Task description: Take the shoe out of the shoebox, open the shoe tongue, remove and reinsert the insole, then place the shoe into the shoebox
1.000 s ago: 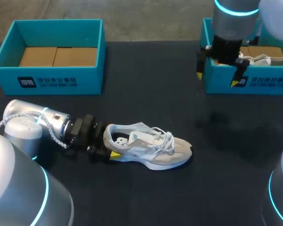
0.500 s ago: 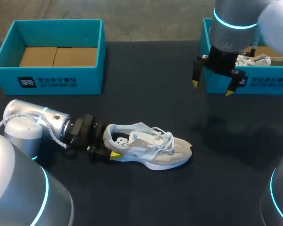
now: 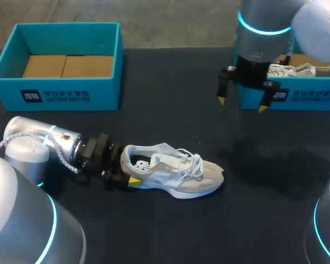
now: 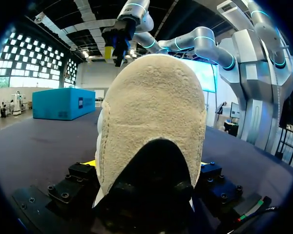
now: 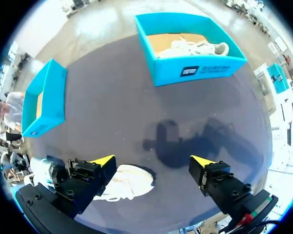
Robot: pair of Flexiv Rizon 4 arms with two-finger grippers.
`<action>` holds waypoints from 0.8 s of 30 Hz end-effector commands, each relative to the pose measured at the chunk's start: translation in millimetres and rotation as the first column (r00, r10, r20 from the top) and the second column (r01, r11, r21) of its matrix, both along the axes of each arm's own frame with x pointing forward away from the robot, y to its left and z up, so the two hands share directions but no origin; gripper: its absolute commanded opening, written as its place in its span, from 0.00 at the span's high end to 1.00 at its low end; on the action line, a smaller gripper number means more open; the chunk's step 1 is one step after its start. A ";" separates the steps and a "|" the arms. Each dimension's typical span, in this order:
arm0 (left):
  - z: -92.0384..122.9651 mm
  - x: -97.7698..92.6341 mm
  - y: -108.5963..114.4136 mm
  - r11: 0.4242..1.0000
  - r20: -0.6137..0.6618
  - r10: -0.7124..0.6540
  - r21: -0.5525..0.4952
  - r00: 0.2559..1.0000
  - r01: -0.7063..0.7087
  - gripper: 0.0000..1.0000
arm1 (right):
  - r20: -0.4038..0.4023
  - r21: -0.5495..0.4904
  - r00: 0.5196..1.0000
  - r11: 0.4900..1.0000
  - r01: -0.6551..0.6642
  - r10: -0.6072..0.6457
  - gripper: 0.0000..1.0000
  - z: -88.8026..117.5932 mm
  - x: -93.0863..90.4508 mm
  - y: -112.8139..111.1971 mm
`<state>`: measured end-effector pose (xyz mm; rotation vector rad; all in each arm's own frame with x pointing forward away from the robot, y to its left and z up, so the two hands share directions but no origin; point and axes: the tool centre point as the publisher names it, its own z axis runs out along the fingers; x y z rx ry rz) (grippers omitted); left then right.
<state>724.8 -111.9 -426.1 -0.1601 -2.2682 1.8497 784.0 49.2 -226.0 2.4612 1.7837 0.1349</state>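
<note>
Your right claw (image 3: 240, 104) has swung off the right shoebox (image 3: 305, 96) toward mid-bench, fingers spread and empty, likely bound for the tongue. Your left claw (image 3: 125, 171) stays clenched on the heel of the shoe (image 3: 173, 170), which lies on the bench (image 3: 170, 77). The left shoebox (image 3: 60, 93) sits well apart, and I judge the path unobstructed.

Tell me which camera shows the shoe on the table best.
The head view: the shoe shows whole, heel to toe, with laces and opening, and the left claw at its heel. The left wrist view shows only the heel, close up. The right wrist view shows it small, partly behind the right claw.
</note>
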 end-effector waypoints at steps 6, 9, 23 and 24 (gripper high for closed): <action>-1.2 -0.1 -0.5 1.000 0.000 0.001 0.000 1.000 -0.001 1.00 | -0.007 -0.073 1.000 0.997 -0.022 0.022 0.00 -4.2 -16.3 71.2; -1.2 -0.1 -0.5 1.000 0.000 0.001 0.000 1.000 -0.001 1.00 | -0.019 -0.100 1.000 0.995 -0.026 0.025 0.00 -9.5 -25.1 89.1; -1.2 -0.1 -0.5 1.000 0.000 0.001 0.000 1.000 -0.001 1.00 | -0.033 -0.064 0.997 0.995 -0.071 0.069 0.00 -30.1 -53.8 144.4; -1.2 -0.1 -0.5 1.000 0.000 0.001 0.000 1.000 -0.001 1.00 | -0.033 -0.064 0.997 0.995 -0.071 0.069 0.00 -30.1 -53.8 144.4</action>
